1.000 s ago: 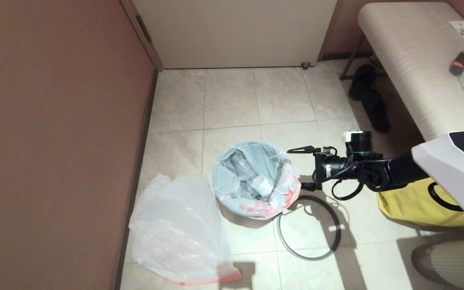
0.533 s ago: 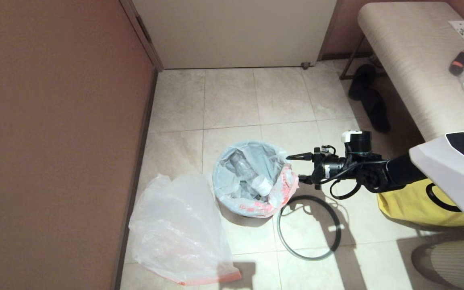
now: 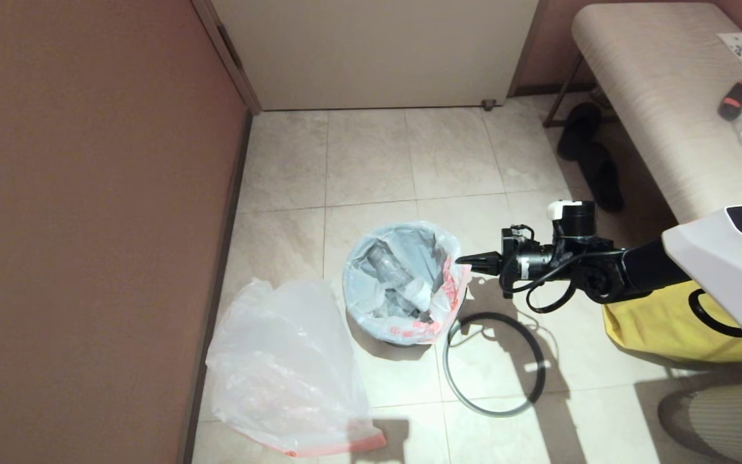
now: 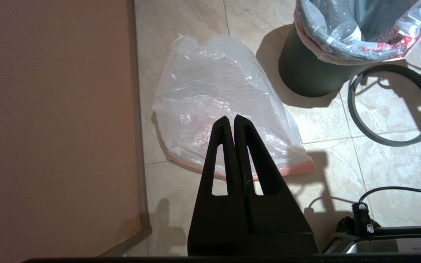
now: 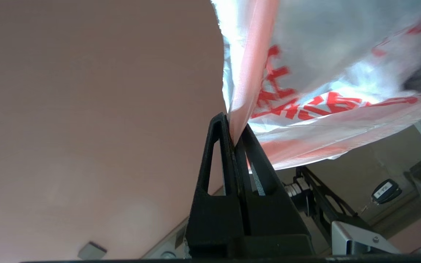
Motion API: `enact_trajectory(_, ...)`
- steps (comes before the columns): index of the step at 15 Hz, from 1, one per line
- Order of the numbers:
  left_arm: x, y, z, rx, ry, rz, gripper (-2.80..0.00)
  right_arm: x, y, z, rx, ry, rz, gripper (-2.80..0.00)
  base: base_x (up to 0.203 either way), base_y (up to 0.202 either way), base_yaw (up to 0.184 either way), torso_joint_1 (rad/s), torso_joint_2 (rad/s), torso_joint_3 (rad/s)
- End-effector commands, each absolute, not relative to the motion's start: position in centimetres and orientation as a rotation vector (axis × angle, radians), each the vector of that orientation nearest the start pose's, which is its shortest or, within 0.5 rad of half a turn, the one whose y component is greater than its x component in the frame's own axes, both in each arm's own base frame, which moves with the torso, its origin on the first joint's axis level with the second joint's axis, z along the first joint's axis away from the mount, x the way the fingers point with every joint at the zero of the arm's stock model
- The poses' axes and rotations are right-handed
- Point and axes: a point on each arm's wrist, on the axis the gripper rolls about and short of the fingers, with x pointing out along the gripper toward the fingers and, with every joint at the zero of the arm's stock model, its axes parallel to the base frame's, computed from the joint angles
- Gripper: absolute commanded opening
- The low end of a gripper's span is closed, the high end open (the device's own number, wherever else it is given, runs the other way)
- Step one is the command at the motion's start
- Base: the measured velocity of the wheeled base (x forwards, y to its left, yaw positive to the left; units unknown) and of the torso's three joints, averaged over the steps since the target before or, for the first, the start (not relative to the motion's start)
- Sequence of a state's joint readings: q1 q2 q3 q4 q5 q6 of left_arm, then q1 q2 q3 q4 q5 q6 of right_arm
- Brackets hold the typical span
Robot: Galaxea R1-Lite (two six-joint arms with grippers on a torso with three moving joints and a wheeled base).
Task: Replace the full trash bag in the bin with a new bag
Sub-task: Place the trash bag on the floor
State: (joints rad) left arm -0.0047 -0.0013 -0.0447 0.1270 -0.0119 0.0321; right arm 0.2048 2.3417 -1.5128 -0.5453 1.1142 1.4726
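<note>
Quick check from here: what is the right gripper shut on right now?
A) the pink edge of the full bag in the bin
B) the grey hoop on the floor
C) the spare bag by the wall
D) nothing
A: in the right wrist view the right gripper pinches the pink edge of the full trash bag, beside the bin.

The full trash bag (image 3: 409, 283) is thin, crinkled, translucent plastic with a glossy sheen. The new bag (image 3: 281, 367) is the same filmy plastic. The bin (image 4: 305, 73) is matt, ribbed black plastic. The floor (image 3: 409, 154) is smooth stone-look tile. The yellow bag (image 3: 667, 328) looks like cloth.
</note>
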Motion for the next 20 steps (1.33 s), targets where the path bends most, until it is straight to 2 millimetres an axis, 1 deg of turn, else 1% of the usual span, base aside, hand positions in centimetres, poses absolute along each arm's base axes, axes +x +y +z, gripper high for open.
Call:
enact_trajectory(1, -2.7, 0.0, 7.5, 0.032, 0.083, -0.018, -2.80, 45.0, 12.2, 12.4, 1.345, 1.195, 0.900, -2.80, 0.000, 0.000, 0.000, 0.000, 0.00, 0.000)
enact_trajectory(4, -2.7, 0.0, 7.5, 0.032, 0.083, -0.018, -2.80, 43.7, 13.8, 15.6, 1.328, 1.180, 0.968, -2.80, 0.000, 0.000, 0.000, 0.000, 0.00, 0.000)
enact_trajectory(7, -2.7, 0.0, 7.5, 0.032, 0.083, -0.018, -2.80, 42.4, 13.8, 20.0, 1.320, 1.115, 1.038, -2.80, 0.000, 0.000, 0.000, 0.000, 0.00, 0.000)
enact_trajectory(10, -2.7, 0.0, 7.5, 0.032, 0.083, -0.018, -2.80, 40.7, 13.6, 23.7, 1.297, 1.053, 1.095, -2.80, 0.000, 0.000, 0.000, 0.000, 0.00, 0.000)
enact_trajectory(12, -2.7, 0.0, 7.5, 0.032, 0.083, -0.018, -2.80, 39.6, 14.2, 25.4, 1.281, 1.041, 1.133, -2.80, 0.000, 0.000, 0.000, 0.000, 0.00, 0.000)
enact_trajectory(13, -2.7, 0.0, 7.5, 0.032, 0.083, -0.018, -2.80, 38.8, 15.2, 26.0, 1.263, 1.046, 1.166, -2.80, 0.000, 0.000, 0.000, 0.000, 0.00, 0.000)
enact_trajectory(14, -2.7, 0.0, 7.5, 0.032, 0.083, -0.018, -2.80, 38.3, 15.5, 26.9, 1.251, 1.034, 1.188, -2.80, 0.000, 0.000, 0.000, 0.000, 0.00, 0.000)
enact_trajectory(15, -2.7, 0.0, 7.5, 0.032, 0.083, -0.018, -2.80, 37.8, 15.5, 27.6, 1.243, 1.017, 1.201, -2.80, 0.000, 0.000, 0.000, 0.000, 0.00, 0.000)
enact_trajectory(16, -2.7, 0.0, 7.5, 0.032, 0.083, -0.018, -2.80, 37.3, 15.2, 28.9, 1.229, 0.985, 1.224, -2.80, 0.000, 0.000, 0.000, 0.000, 0.00, 0.000)
enact_trajectory(18, -2.7, 0.0, 7.5, 0.032, 0.083, -0.018, -2.80, 36.9, 14.7, 30.4, 1.189, 0.918, 1.257, -2.80, 0.000, 0.000, 0.000, 0.000, 0.00, 0.000)
enact_trajectory(20, -2.7, 0.0, 7.5, 0.032, 0.083, -0.018, -2.80, 37.1, 14.2, 30.2, 1.125, 0.857, 1.259, -2.80, 0.000, 0.000, 0.000, 0.000, 0.00, 0.000)
